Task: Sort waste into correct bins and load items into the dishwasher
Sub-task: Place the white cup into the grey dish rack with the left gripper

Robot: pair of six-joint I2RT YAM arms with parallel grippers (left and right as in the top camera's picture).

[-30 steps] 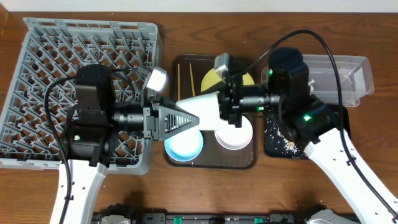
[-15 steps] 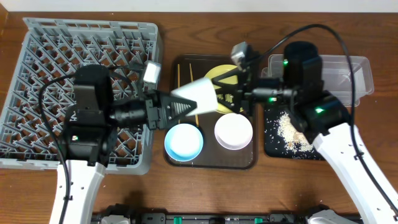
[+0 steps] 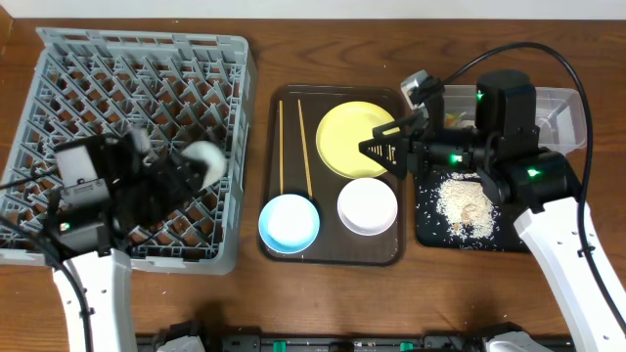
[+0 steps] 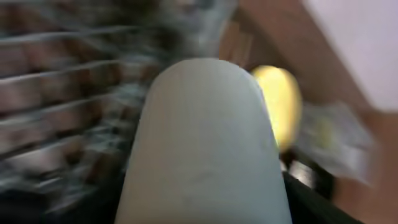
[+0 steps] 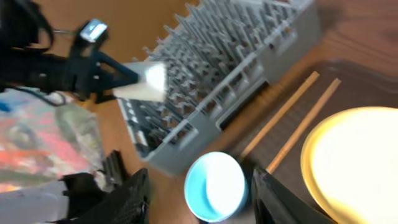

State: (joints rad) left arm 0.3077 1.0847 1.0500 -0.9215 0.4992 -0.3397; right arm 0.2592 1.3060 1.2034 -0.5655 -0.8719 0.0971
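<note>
Finds the left arm (image 3: 98, 196) crouched low over the dish rack (image 3: 59, 88) at 9 o'clock, wrist aimed toward 3 o'clock. Grips a white cup (image 3: 205, 156) in the left gripper (image 3: 191, 166), closed on it above the rack's 3 o'clock side; cannot tell whether it touches the pegs. Fills the blurred left wrist view with that cup's rounded pale body. Finds the right arm (image 3: 509, 147) reaching from 3 o'clock toward 9 o'clock, with the right gripper (image 3: 370, 149) hanging over the 3 o'clock rim of the yellow plate (image 3: 342, 137). Shows its fingers (image 5: 137, 193) spread wide in the right wrist view, gripping nothing. Holds on the brown tray (image 3: 333, 256) at centre: chopsticks (image 3: 281, 147) lying parallel along its 9 o'clock side, plate at 12 o'clock, blue bowl (image 3: 290, 221) at 7 o'clock, white bowl (image 3: 368, 205) at 5 o'clock, the bowls just beside each other. Carries rice scraps (image 3: 465, 196) heaped in the black tray (image 3: 430, 230) at 3 o'clock, stray grains around the heap. Hides much of the clear tub (image 3: 562, 112) at 2 o'clock under the right arm; contents not readable. Leaves a bare strip of wooden table (image 3: 293, 293) between rack and brown tray, and bare tray floor between chopsticks and plate.
</note>
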